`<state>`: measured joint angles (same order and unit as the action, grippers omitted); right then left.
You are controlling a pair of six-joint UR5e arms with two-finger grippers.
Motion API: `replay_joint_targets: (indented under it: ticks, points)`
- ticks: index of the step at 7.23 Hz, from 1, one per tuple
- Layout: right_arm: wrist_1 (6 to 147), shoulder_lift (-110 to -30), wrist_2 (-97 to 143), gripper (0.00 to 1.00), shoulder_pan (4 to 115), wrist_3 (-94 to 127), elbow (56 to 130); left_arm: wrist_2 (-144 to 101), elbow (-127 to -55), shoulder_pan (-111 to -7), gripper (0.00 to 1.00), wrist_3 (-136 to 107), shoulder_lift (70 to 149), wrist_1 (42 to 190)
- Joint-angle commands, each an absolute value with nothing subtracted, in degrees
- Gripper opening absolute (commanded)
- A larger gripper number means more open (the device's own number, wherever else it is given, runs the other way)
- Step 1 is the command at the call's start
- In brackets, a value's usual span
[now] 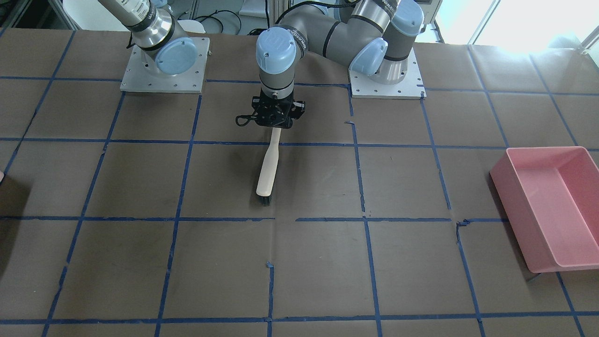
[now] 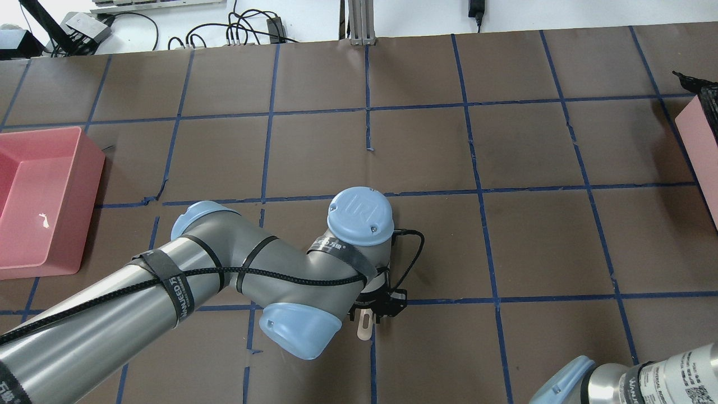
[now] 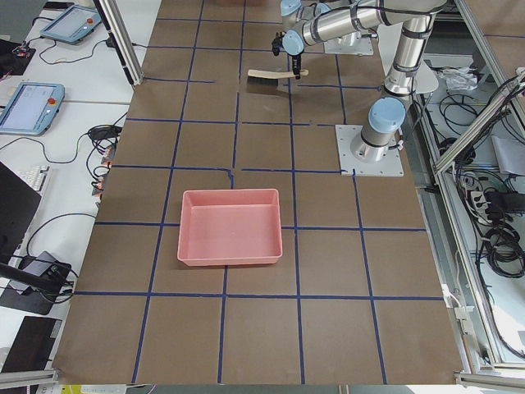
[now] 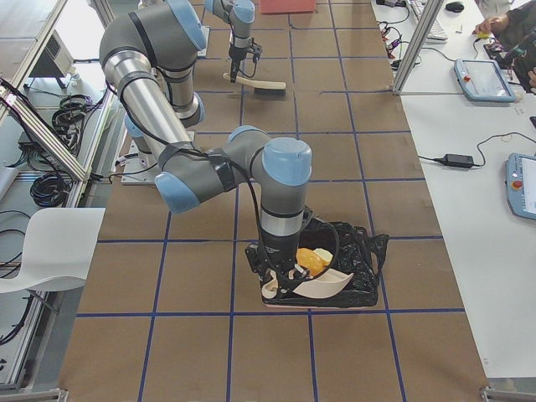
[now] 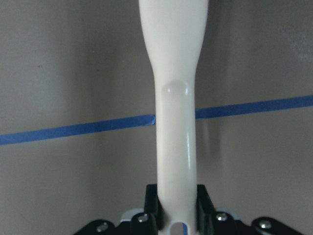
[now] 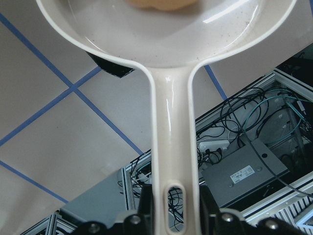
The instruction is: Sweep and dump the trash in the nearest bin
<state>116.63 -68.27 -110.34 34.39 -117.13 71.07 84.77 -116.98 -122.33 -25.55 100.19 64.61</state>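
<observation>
My left gripper (image 1: 273, 122) is opening around the cream handle of a brush (image 1: 269, 168) at mid-table, its black bristles resting on the table. The handle fills the left wrist view (image 5: 176, 122). My right gripper (image 6: 175, 210) is shut on the handle of a cream dustpan (image 6: 166, 44). In the exterior right view the dustpan (image 4: 306, 287) hangs tilted over a bin lined with a black bag (image 4: 356, 251). An orange lump and a pale yellow lump of trash (image 4: 311, 258) sit at the pan's far edge. An orange-brown lump (image 6: 161, 4) shows in the pan. A third lump is not visible.
An empty pink bin (image 2: 39, 196) stands at the table's end on my left, on the right in the front-facing view (image 1: 552, 206). The bag-lined bin's edge (image 2: 698, 134) shows on my right. The table is brown paper with blue tape lines.
</observation>
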Motion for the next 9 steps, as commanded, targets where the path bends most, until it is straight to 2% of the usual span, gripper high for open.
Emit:
replay_joint_targets:
  ticks: [1, 2, 3, 5, 8, 9]
  points:
    - [119.78, -68.38, -112.24, 0.0, 35.77, -119.78, 70.93, 84.73, -116.98, -122.26, 0.91, -25.58, 100.2, 64.69]
    - [120.14, -68.55, -111.98, 0.0, 35.95, -119.79, 70.75, 84.64, -116.98, -122.26, 0.92, -25.58, 100.2, 64.69]
    - [119.97, -68.99, -110.49, 0.0, 36.64, -119.19, 69.62, 84.55, -116.81, -122.26, 0.97, -25.49, 100.2, 64.6]
    - [118.84, -71.09, -102.69, 0.0, 37.96, -118.05, 69.34, 85.16, -112.01, -121.12, 1.0, -24.35, 98.71, 68.25]
    - [105.16, -75.21, -95.47, 0.0, 44.01, -100.78, 69.78, 84.81, -88.5, -112.18, 1.0, -15.23, 98.0, 94.04]
    - [103.29, -75.58, -95.36, 0.0, 47.43, -97.59, 69.96, 84.9, -85.03, -110.5, 1.0, -11.81, 97.48, 95.7]
